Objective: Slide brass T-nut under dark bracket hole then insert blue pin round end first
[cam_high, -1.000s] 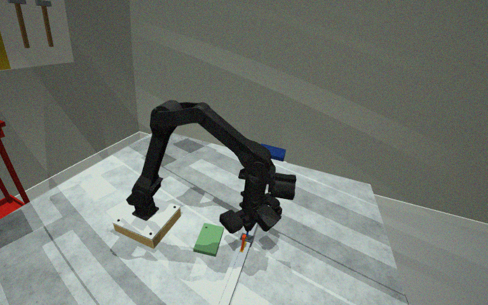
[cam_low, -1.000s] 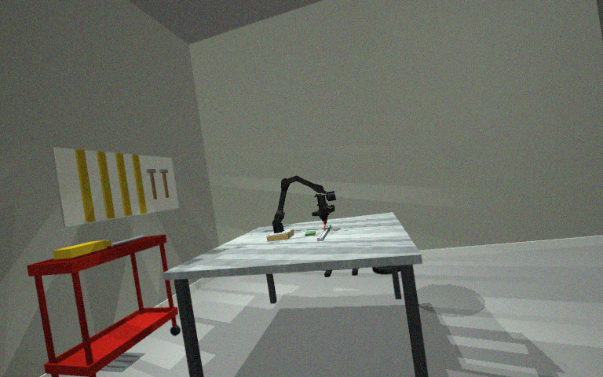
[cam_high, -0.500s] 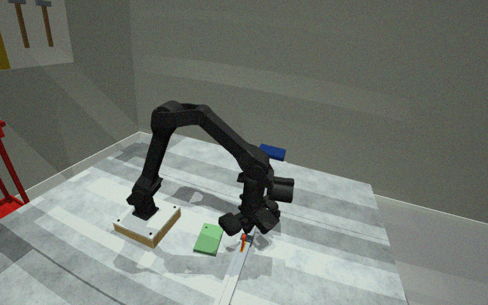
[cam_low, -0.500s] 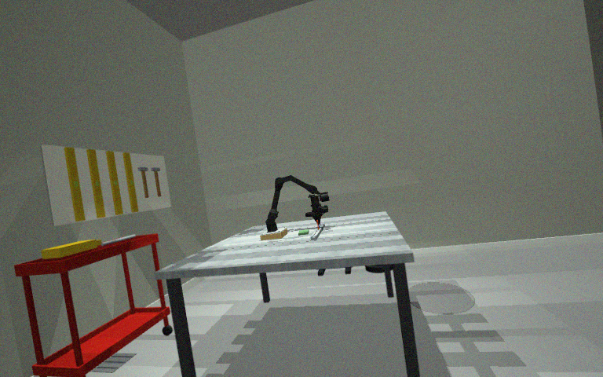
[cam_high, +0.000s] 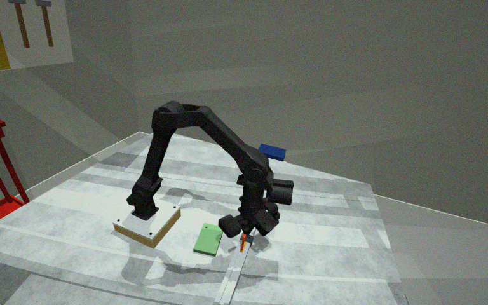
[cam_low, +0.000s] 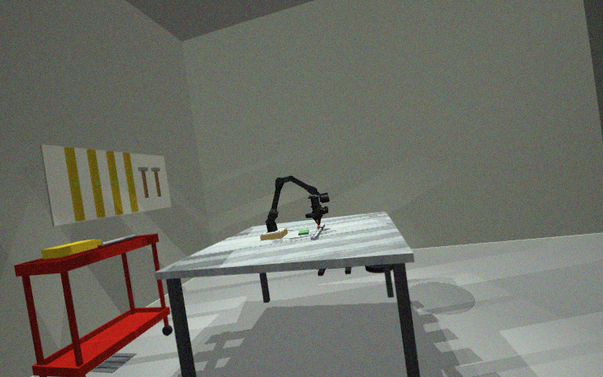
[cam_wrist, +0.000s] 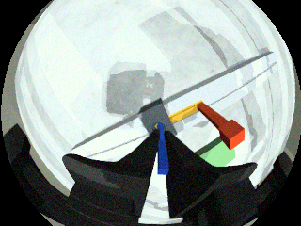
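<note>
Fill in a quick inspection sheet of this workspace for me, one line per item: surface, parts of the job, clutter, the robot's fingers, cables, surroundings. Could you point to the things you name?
Surface: pale table (cam_high: 316, 248) (cam_low: 284, 261), streaked with light and shadow.
Job's things: aluminum rail (cam_high: 230, 278) (cam_wrist: 240, 80); dark bracket (cam_high: 248, 238) (cam_wrist: 152, 115) on it; brass T-nut (cam_wrist: 185, 113) at the bracket, its orange handle (cam_high: 243, 241) (cam_wrist: 220, 124) sticking up; green tray (cam_high: 208, 239) (cam_low: 303, 232) (cam_wrist: 220, 154) beside the rail.
Clutter: nothing seen among the job's things.
Fingers: shut on the blue pin (cam_wrist: 163, 153), its tip at the bracket; how deep it sits, cannot tell.
Cables: nothing seen.
Surroundings: red cart (cam_low: 71, 317); wall board (cam_low: 57, 177) with two hammers; blue block (cam_high: 272, 152) beyond the arm.
</note>
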